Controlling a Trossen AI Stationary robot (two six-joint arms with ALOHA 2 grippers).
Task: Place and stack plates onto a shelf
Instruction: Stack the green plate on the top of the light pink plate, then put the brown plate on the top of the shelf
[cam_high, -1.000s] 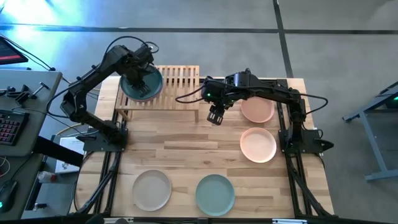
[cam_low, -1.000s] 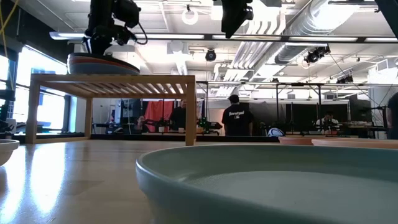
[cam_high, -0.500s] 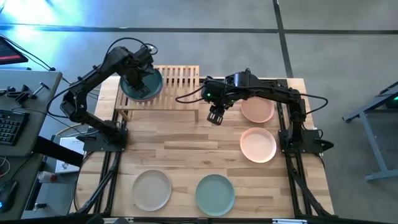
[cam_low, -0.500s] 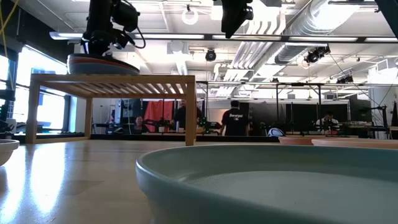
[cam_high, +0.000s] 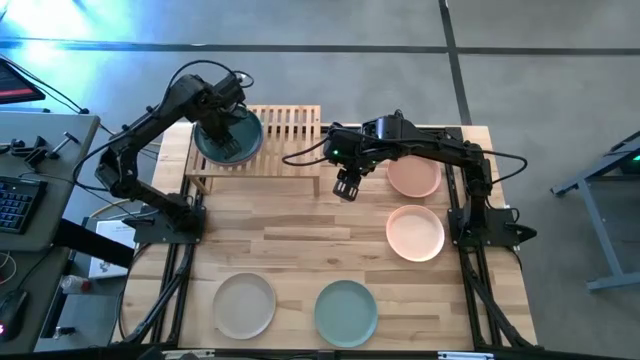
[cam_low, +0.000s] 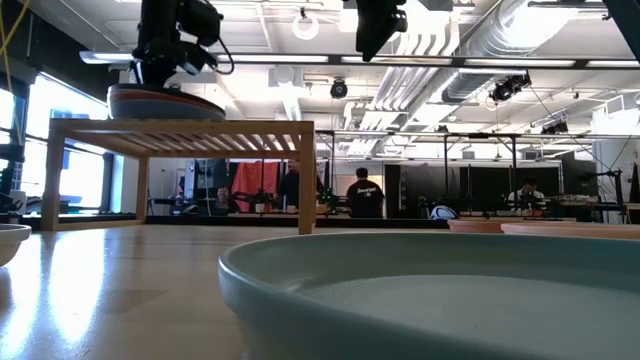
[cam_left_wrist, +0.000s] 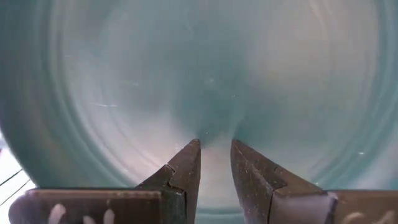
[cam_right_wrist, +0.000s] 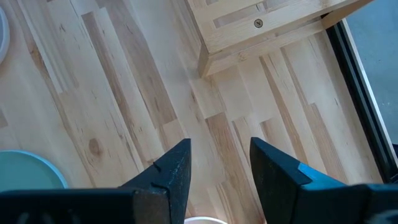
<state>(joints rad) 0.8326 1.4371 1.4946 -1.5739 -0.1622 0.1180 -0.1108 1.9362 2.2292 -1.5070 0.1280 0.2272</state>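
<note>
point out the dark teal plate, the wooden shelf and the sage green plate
dark teal plate (cam_high: 238, 140): high view, bare inner surface near its right rim
wooden shelf (cam_high: 290, 125): high view, bare slats on its right half
sage green plate (cam_high: 346, 312): high view, centre of the plate

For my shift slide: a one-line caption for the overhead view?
Left gripper over the teal plate stacked on the shelf; right gripper open above the table.

Plate stack (cam_high: 228, 138) on shelf's (cam_high: 290, 125) left half.
</note>
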